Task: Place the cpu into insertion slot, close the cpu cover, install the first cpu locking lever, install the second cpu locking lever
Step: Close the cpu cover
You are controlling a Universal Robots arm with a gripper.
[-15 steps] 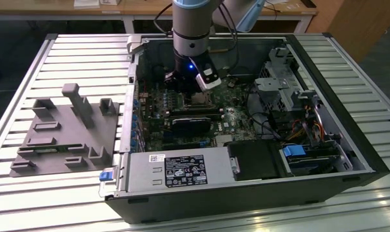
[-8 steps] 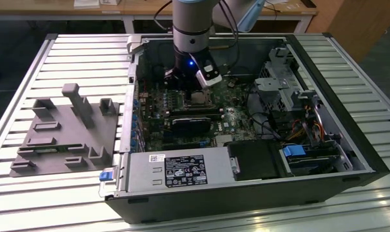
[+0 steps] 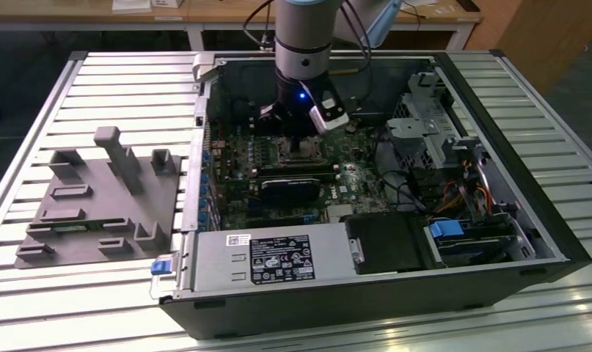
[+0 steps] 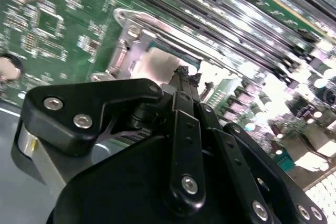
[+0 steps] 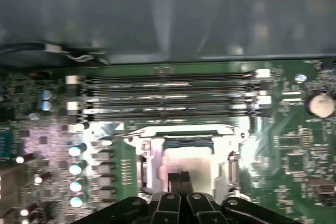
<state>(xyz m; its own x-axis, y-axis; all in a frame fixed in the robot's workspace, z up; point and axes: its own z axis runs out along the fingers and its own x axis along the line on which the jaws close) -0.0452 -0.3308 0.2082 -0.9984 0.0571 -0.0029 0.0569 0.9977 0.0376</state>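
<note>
Exterior view: finds the gripper [image 3: 296, 138] low inside the open computer case [image 3: 374, 304], upright over the insertion slot [image 3: 298, 155]; case walls well apart, a black block [image 3: 290, 187] just beside the slot.

Second wrist view: shows the fingertips [image 4: 182, 72] pressed together, gripping nothing, poised at the cpu [image 4: 156, 64] lying flat in the slot.

First wrist view: sets the square cpu [image 5: 197, 161] edge-parallel to the memory slots [image 5: 168, 95], with the silvery cpu cover [image 5: 143, 155] framing it; cannot tell whether the tips touch.
</note>
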